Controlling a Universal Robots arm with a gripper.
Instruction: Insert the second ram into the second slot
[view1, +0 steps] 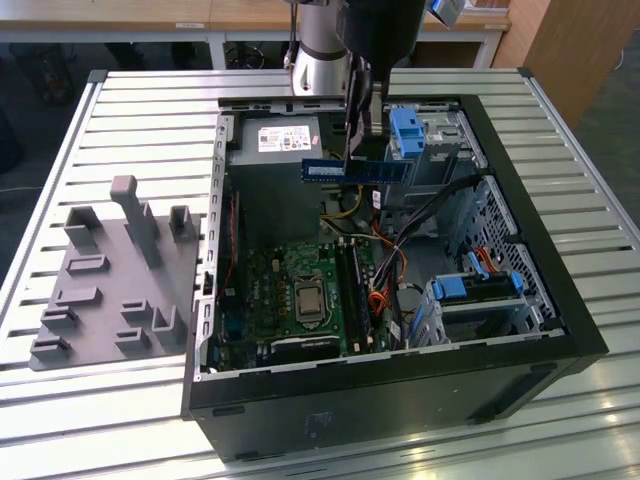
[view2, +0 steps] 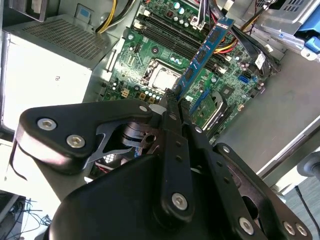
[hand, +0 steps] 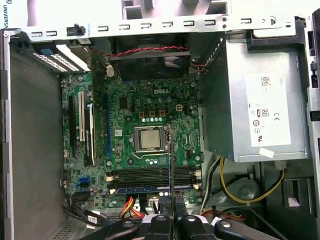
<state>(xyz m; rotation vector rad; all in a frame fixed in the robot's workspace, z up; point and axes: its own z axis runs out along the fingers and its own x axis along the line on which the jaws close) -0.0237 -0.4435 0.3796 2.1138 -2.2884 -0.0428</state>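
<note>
Grey moulded plastic fixture plate (view1: 110, 280) well off toward the exterior view's left of the black gripper (view1: 360, 150), lying on the slatted metal table (view1: 150, 110). Below the gripper, open black computer case (view1: 400, 400) with green motherboard (view1: 300, 290) and long black memory slots (view1: 352, 295). Jaws clamped on a long, thin dark-blue memory stick with white label, the second ram (view1: 355, 171), held level on edge, well above the slots. Bright blue plastic drive-bay latch (view1: 405, 130) just beside the gripper, toward the exterior view's right.
</note>
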